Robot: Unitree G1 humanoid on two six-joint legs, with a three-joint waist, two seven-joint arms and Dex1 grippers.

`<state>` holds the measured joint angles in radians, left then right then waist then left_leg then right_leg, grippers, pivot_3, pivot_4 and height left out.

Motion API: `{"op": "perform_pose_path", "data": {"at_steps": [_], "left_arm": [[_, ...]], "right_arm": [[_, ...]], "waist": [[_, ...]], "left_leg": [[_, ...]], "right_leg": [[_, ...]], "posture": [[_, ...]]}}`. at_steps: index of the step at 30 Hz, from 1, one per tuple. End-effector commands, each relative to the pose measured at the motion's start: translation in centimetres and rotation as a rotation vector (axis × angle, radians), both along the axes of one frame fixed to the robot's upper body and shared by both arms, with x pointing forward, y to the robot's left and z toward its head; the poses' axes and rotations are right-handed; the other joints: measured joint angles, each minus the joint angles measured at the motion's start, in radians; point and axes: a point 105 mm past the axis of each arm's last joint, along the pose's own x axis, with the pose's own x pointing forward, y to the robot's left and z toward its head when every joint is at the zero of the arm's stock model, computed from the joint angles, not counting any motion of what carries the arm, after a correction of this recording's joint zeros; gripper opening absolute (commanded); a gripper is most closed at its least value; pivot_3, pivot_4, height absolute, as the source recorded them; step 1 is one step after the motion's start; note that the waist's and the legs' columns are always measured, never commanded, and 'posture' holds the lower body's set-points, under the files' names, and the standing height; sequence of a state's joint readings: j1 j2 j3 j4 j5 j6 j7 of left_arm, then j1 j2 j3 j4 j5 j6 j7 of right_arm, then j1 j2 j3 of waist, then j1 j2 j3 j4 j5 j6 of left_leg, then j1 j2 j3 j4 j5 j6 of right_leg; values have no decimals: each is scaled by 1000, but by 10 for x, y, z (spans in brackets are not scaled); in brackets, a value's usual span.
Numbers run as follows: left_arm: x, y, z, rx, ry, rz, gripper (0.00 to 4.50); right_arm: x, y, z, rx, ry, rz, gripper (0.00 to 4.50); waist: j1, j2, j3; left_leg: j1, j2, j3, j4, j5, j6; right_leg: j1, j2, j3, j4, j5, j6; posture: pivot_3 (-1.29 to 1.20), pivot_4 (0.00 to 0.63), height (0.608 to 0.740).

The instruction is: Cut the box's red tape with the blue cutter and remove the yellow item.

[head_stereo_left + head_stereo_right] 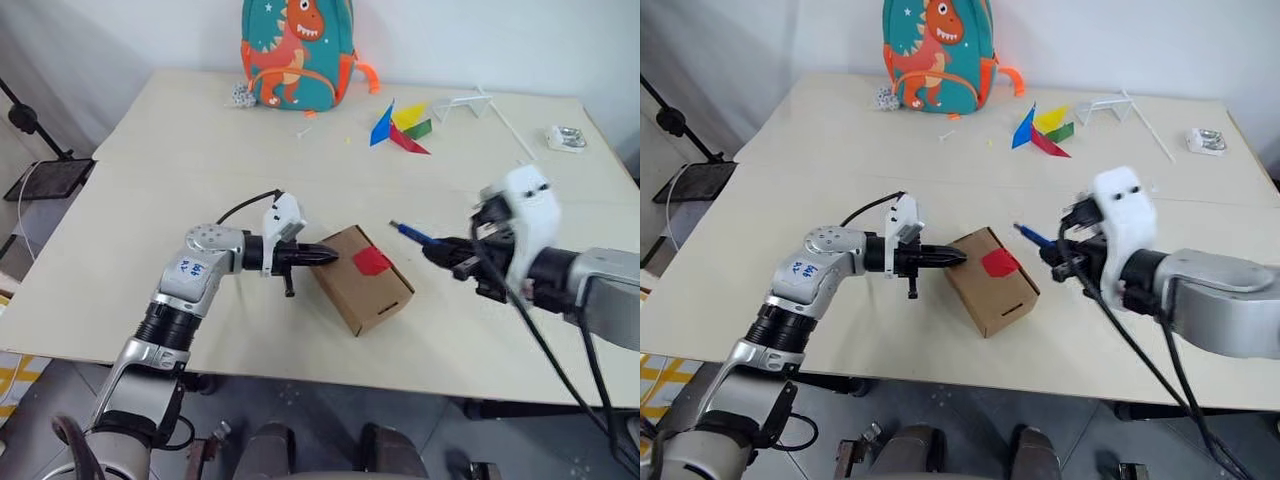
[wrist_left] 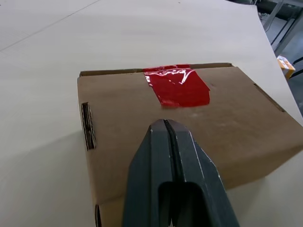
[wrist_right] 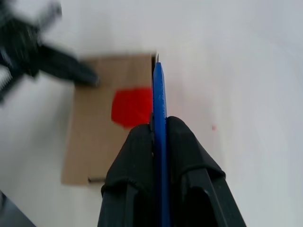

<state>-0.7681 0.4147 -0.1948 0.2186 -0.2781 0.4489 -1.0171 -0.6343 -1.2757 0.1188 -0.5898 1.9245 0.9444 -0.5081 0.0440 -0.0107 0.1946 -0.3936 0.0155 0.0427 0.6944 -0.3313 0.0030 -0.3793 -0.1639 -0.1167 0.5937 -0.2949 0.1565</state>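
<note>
Table (image 1: 200, 180): pale wood, wide, carrying everything below.

Backpack (image 1: 297, 52): teal with an orange dinosaur, upright at far edge against wall. Small pale patterned bit just beside its left foot, too small to tell what.

Box (image 1: 362, 280): brown cardboard, lid shut, lying skewed near front-centre of table, between both arms. Slot cut visible in top face near one end from left wrist view.

Left gripper (image 1: 325, 256): fingers pressed together, nothing between them, pointing roughly level toward robot's right, tip at box's left upper edge. Touching or only just beside: cannot tell.

Right gripper (image 1: 445, 250): clamped on cutter, aimed toward box from robot's right, apart from it.

Pinwheel (image 1: 402, 128): blue, yellow, red and green paper blades, flat on table well behind box, with white stick (image 1: 500, 112) reaching off toward far right.

Small white object (image 1: 566, 138) near far right edge; too small to identify.

Cutter (image 3: 158, 113): slim, dark blue, held lengthwise between right fingers (image 3: 189, 156), front end sticking out toward box's right upper edge, short of it, above table.

Tape (image 2: 177, 86): glossy red strip, wrinkled, stuck on box top and folding over lid's edge, uncut. Sits between left tip and cutter tip.
</note>
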Motion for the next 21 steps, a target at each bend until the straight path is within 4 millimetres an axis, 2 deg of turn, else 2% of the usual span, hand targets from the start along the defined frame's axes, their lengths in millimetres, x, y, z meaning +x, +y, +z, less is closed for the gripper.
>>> {"op": "perform_pose_path", "data": {"at_steps": [1, 6, 10, 16, 21], "left_arm": [[2, -3, 2, 4, -7, 9, 0], [2, 1, 0, 21, 1, 25, 0], [0, 1, -2, 22, 7, 28, 0], [-2, 1, -6, 33, 18, 31, 0], [-4, 2, -9, 44, 24, 33, 0]], "right_arm": [[9, 3, 2, -23, -17, -19, 135], [19, 25, -2, -25, -16, -17, 135], [20, 26, -7, -51, -10, -31, 135], [25, 21, -7, -43, 3, -92, 135], [24, 25, -7, -29, 13, -88, 135]], "waist": [[-1, 0, 0], [-9, 0, 0], [-8, 0, 0], [-15, 0, 0], [-17, 0, 0]], "left_leg": [[0, 0, 0, 0, 0, 0], [-4, 0, 0, 1, 0, 0], [-12, 0, 0, 5, 0, 0], [-12, 0, 1, 5, 0, 0], [-12, 0, 1, 4, 0, 0]], "right_leg": [[0, 0, 0, 0, 0, 0], [-5, 0, 0, 2, 0, 0], [-13, -1, 0, 7, 0, 0], [-13, -1, 0, 9, 0, 0], [-14, -1, 0, 9, 0, 0]], "posture": [[0, 150, 740], [0, 150, 740], [0, 150, 740], [0, 150, 740], [0, 150, 740]]}}
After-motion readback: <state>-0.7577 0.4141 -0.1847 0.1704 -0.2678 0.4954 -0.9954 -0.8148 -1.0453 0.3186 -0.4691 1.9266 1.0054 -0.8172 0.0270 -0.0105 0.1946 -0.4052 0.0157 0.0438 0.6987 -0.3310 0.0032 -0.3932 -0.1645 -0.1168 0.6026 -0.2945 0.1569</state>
